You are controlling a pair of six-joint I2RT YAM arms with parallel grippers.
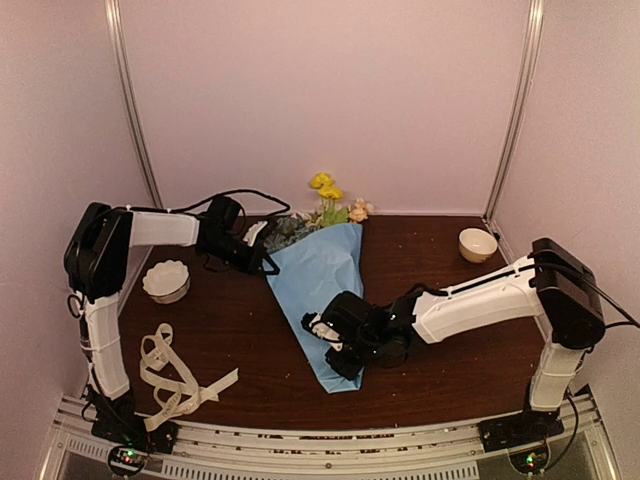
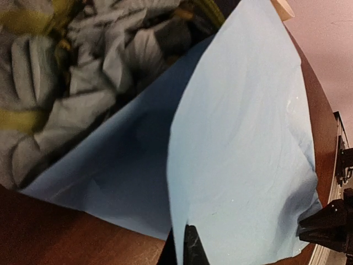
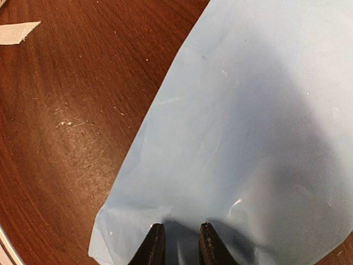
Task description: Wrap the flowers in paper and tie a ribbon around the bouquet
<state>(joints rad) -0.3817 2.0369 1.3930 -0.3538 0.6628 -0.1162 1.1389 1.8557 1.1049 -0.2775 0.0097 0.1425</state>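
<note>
The bouquet lies on the table as a cone of light-blue paper [image 1: 318, 290]. Yellow and peach flowers [image 1: 328, 198] stick out of its wide far end. In the left wrist view, greyish blooms [image 2: 83, 72] stick out past the paper's edge. My left gripper [image 1: 265, 262] is at the cone's wide end on the left, shut on a raised edge of the paper flap [image 2: 186, 245]. My right gripper [image 1: 328, 345] is at the cone's narrow near part. Its fingers [image 3: 155, 248] stand a little apart, with the paper [image 3: 248, 121] bunched between them. The cream ribbon [image 1: 175, 375] lies loose at the front left.
A white scalloped bowl [image 1: 166, 280] stands at the left, near the left arm. A small cream bowl [image 1: 477, 243] stands at the back right. One ribbon end [image 3: 16, 32] shows on the brown table [image 3: 66, 110] in the right wrist view.
</note>
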